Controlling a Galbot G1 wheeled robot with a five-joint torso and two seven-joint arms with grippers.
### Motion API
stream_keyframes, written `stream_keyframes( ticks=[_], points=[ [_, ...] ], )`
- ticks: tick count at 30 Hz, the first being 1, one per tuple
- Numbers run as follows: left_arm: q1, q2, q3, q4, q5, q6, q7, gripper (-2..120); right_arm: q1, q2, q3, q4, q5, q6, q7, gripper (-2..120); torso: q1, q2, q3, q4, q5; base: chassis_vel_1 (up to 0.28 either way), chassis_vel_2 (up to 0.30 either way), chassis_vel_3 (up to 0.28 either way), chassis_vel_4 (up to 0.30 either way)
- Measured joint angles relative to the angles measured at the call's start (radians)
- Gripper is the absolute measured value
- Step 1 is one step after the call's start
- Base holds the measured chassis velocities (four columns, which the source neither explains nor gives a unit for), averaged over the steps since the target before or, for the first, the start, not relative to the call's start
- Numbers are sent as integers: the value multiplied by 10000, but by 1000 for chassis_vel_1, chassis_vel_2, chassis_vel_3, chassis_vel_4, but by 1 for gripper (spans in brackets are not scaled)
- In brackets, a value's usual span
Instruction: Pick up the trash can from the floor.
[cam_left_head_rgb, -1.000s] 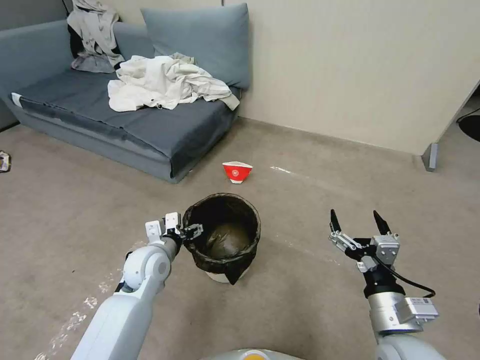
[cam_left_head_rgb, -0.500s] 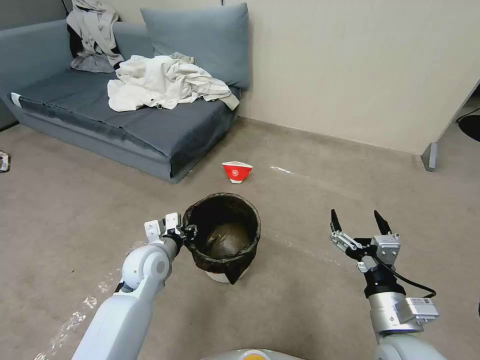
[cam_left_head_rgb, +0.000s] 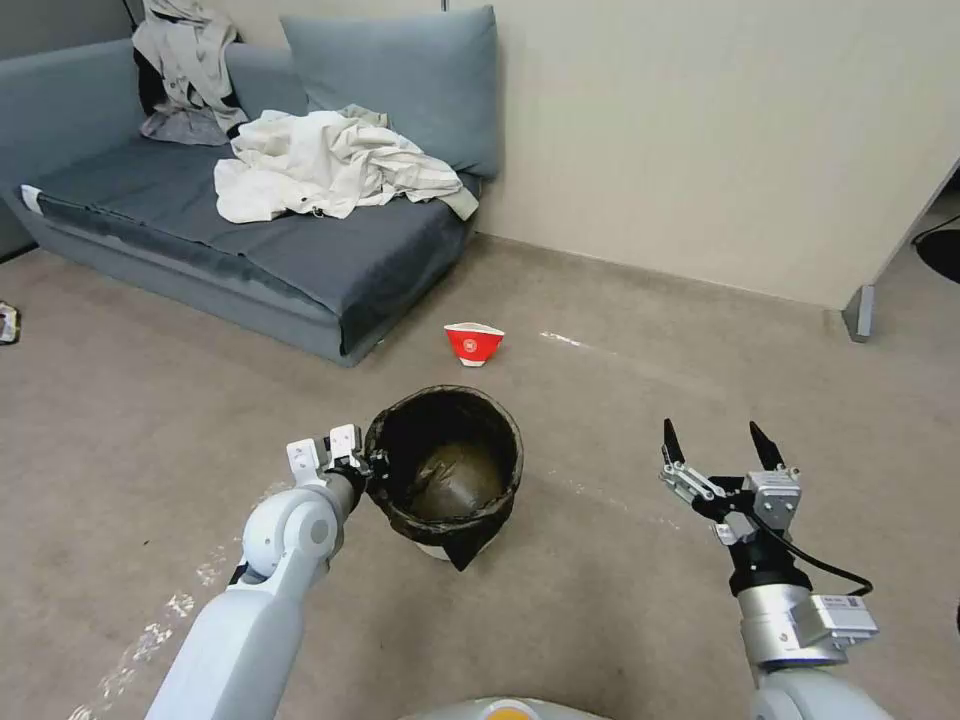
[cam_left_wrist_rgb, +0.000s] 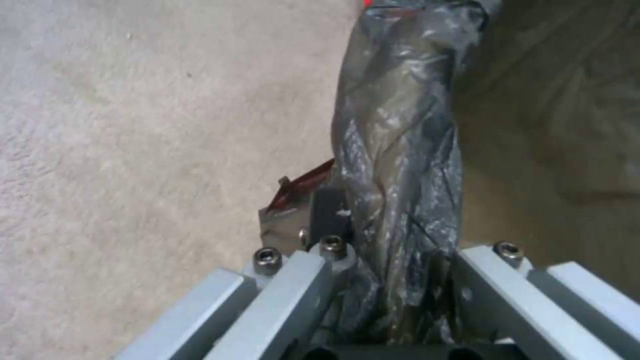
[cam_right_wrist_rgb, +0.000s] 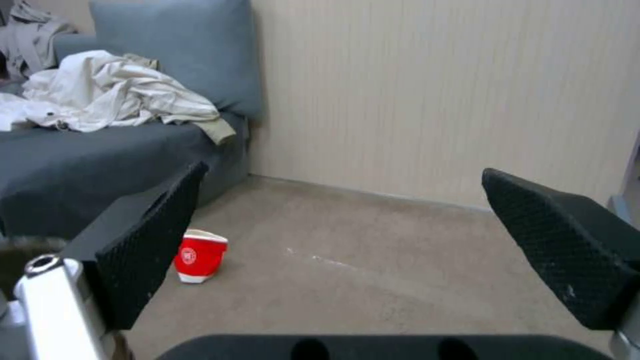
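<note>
Head view: left pincer (cam_left_head_rgb: 368, 468) clamped on trash can (cam_left_head_rgb: 447, 470) rim; right pincer (cam_left_head_rgb: 722, 445) apart, idle nearby.

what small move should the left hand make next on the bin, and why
Probably a slow straight lift. The left hand looks shut on the bag-lined rim of the small round white plastic trash can, whose base sits on the beige floor. The open right hand waits apart.

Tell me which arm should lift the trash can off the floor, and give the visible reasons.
Left. The left end effector is shut on the bag-lined rim of the trash can, with the liner pinched between its fingers in the left wrist view. The right end effector hangs open, apart from the can, above bare floor.
</note>
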Motion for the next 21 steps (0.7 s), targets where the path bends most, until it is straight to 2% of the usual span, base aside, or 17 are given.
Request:
stream_keyframes(
  ticks=[5,7,9,12,17,21],
  points=[
    [118,-5,-109,-362,-193,0,-140,2,6,-16,5,-10,6,1,5,100,0,0,-1,-2,-5,0,0,0,0],
    [329,129,-372,-978,-482,72,-262,2,21,-11,-23,-21,5,2,6,100,0,0,-1,1,3,0,0,0,0],
    [410,190,-475,-1155,-595,121,-294,2,24,-8,-36,-21,4,2,6,100,0,0,-1,1,-4,0,0,0,0],
    [722,511,-955,-1899,-1116,429,-465,1,32,5,-73,-10,0,3,-7,100,0,0,-1,1,-3,0,0,0,0],
    [1086,941,-1327,-2604,-1417,598,-540,1,32,63,-126,44,-16,10,-42,100,-1,0,-1,1,-2,0,0,0,0],
    [1304,1027,-1461,-2913,-1445,615,-558,1,2,91,-163,93,-27,66,-53,100,-1,0,-1,1,-3,0,0,0,0]
  ],
)
